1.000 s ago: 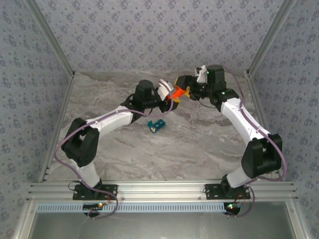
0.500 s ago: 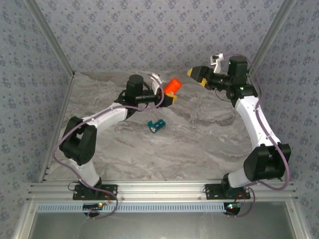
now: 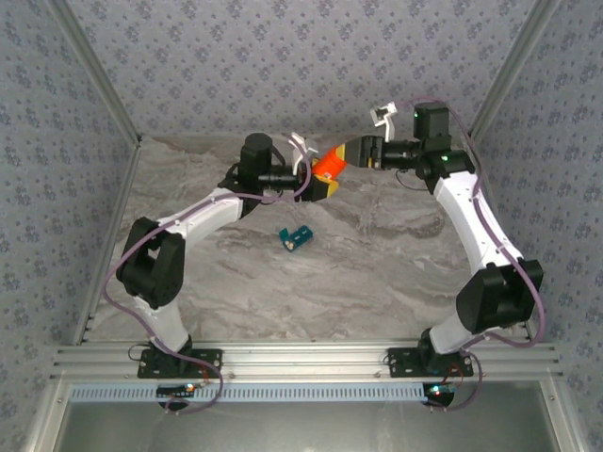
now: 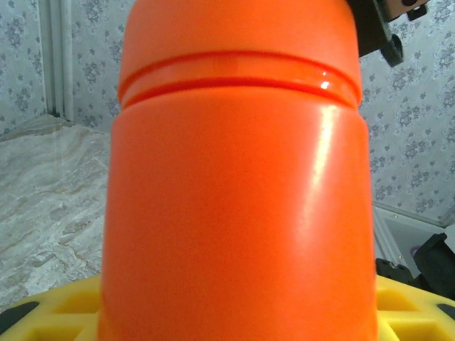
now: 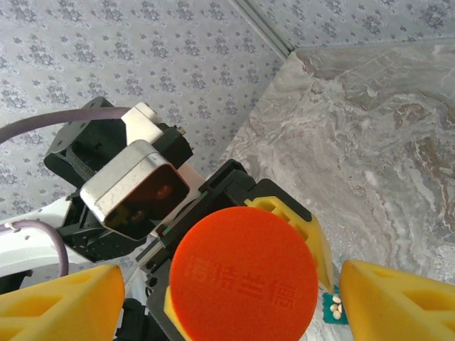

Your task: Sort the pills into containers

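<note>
Pill box [image 3: 296, 237] lies apart from the gripped orange bottle [image 3: 327, 166].

The orange bottle [image 4: 234, 199] runs off the top and bottom edges of the left wrist view and covers all but yellow strips of the finger pads [image 4: 57, 307]. From the right wrist, the right-hand finger hides most of the pill box [image 5: 335, 313].

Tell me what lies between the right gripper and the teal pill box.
In the top view, the orange bottle, held by the left gripper, sits between the right gripper and the pill box, then bare table.
</note>
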{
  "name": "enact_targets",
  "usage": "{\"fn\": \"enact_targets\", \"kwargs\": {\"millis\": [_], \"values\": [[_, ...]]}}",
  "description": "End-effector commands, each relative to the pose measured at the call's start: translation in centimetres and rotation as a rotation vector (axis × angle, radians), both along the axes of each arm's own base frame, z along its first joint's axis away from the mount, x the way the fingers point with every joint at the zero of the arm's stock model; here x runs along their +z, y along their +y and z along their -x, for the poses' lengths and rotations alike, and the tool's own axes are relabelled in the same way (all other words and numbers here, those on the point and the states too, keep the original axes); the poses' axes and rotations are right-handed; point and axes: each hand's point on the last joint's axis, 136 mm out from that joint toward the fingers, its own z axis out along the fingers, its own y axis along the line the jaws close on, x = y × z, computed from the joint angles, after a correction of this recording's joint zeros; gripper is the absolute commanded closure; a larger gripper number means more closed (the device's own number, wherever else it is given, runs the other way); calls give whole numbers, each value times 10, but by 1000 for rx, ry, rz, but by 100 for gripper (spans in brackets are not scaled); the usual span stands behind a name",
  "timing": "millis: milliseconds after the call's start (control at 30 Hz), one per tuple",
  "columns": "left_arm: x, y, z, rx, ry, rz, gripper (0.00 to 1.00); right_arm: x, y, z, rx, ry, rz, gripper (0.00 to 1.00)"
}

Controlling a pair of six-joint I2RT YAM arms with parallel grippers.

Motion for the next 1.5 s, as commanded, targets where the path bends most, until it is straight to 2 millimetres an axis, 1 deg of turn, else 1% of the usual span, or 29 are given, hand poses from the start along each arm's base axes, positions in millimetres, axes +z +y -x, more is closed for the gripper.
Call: {"fn": "enact_targets", "kwargs": {"millis": [0, 300, 500, 600, 733, 867, 900, 933, 1033, 1133, 1267, 1467], "values": [[15, -1, 2, -36, -22, 27, 100, 1, 3, 0, 31, -5, 2, 20], [15, -1, 3, -37, -21, 25, 100, -4, 9, 0, 37, 9, 5, 27], [13, -2, 3, -38, -20, 23, 100, -6, 10, -1, 42, 22, -3, 41], [14, -2, 3, -34, -23, 21, 100, -8, 12, 0, 44, 31, -8, 51], [14, 0, 0, -18, -30, 18, 100, -12, 17, 1, 43, 61, -23, 56], [9, 2, -13, 86, -65, -8, 100, -28, 23, 0, -6, 137, -20, 60], [9, 2, -15, 121, -89, -14, 100, -34, 25, -4, -40, 164, -23, 60], [7, 2, -17, 151, -116, -19, 100, -41, 26, -7, -84, 198, -17, 63], [4, -1, -16, 227, -203, -49, 100, -58, 29, -15, -190, 281, -28, 64], [-3, -11, -7, 268, -307, -105, 100, -67, 31, -20, -261, 340, -54, 64], [-10, -22, 2, 286, -365, -143, 100, -69, 35, -22, -288, 373, -78, 64], [-13, -25, -1, 334, -382, -139, 100, -66, 33, -22, -321, 396, -86, 65]]}}
